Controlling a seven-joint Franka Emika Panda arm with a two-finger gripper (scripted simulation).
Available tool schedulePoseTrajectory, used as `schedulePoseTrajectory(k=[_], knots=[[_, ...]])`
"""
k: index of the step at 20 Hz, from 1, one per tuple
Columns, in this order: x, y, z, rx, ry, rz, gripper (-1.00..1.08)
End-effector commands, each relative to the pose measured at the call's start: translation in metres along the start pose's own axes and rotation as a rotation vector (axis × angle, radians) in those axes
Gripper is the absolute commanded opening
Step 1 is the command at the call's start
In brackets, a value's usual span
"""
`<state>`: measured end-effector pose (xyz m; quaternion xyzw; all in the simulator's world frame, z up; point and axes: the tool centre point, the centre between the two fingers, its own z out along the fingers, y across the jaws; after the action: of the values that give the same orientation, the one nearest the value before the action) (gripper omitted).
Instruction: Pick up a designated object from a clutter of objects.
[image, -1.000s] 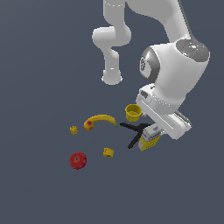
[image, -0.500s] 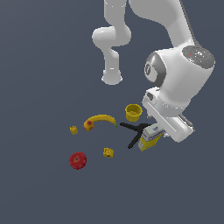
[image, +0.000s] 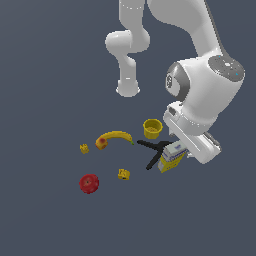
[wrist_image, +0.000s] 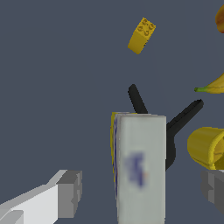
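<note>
A white robot arm hangs over a yellow-and-white carton box (wrist_image: 140, 168) standing on the dark worktop (image: 50, 75). Its jaws are spread wide — one finger (wrist_image: 70, 193) on each side, neither touching. Just beside the box lie a black clamp (image: 152, 152) and a yellow cup (image: 152, 128).

In the exterior view the arm's white wrist housing covered the right part of the carton box (image: 171, 157) at centre right, and the gripper's fingers were hidden beneath it. In the wrist view the box (wrist_image: 141, 168) ran off the lower edge, its blue logo only a smear. The yellow cup (wrist_image: 207, 147) and the banana (wrist_image: 212, 85) were both cut by the right edge, and one finger (wrist_image: 213, 188) was clipped there too. The black clamp (wrist_image: 170, 131) was partly concealed behind the box.
</note>
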<state>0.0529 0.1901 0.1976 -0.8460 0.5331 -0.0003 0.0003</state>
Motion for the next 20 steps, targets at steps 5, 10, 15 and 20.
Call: schedulePoseTrajectory(k=[5,10,15,20], knots=[[0.000,0.001,0.028,-0.001,0.000,0.002,1.00],[0.000,0.001,0.044,-0.001,0.000,0.003,1.00],[0.000,0.000,0.046,-0.001,0.000,0.003,-1.00],[0.000,0.000,0.046,-0.001,0.000,0.003,-1.00]])
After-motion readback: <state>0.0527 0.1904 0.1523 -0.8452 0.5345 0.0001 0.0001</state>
